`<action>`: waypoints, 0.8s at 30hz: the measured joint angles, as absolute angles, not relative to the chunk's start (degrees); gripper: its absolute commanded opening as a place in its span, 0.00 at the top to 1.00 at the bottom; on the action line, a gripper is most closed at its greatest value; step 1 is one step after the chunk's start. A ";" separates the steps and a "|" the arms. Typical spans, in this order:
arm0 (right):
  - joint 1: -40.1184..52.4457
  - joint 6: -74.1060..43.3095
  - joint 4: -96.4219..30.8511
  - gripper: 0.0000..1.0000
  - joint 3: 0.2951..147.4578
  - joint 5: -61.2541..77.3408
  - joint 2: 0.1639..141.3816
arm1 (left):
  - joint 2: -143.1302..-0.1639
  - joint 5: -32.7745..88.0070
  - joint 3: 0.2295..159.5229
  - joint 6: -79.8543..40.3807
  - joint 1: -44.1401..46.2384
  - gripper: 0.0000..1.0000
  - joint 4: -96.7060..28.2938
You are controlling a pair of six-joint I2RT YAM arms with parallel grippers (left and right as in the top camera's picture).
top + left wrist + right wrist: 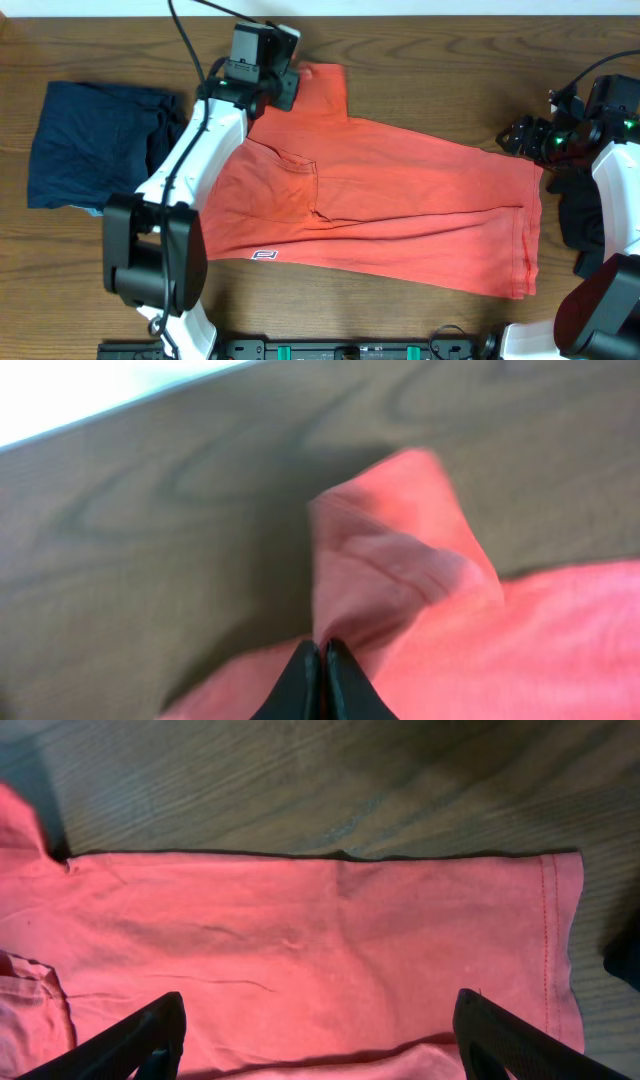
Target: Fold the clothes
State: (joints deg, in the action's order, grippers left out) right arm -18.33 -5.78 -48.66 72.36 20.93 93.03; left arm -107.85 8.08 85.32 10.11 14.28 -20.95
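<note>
An orange-red T-shirt (400, 205) lies spread across the middle of the wooden table, hem to the right. My left gripper (285, 85) is at its far left sleeve and is shut on the sleeve cloth (390, 575), which stands up pinched between the fingertips (322, 650). My right gripper (525, 135) hovers at the far right corner of the shirt near the hem, fingers wide open and empty (320, 1020), with the shirt body (320, 940) below it.
A dark navy garment (95, 145) lies folded at the left of the table. A black garment (578, 215) lies at the right edge under the right arm. The table's far edge (110, 400) is close behind the left gripper.
</note>
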 measured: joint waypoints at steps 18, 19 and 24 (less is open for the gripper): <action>-18.35 -5.76 -43.48 0.19 72.34 14.66 97.25 | -107.04 4.91 85.43 10.11 13.91 0.94 -36.93; -18.35 -5.78 -41.95 0.20 72.34 13.58 98.48 | -107.04 4.69 85.43 10.11 13.91 0.94 -36.93; -18.44 -5.80 -36.10 0.21 72.34 10.20 104.71 | -106.69 4.10 85.41 10.11 13.91 0.94 -36.86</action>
State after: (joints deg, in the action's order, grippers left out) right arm -18.44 -5.80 -36.10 72.34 10.20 104.71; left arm -106.69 4.10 85.41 10.11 13.91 -36.86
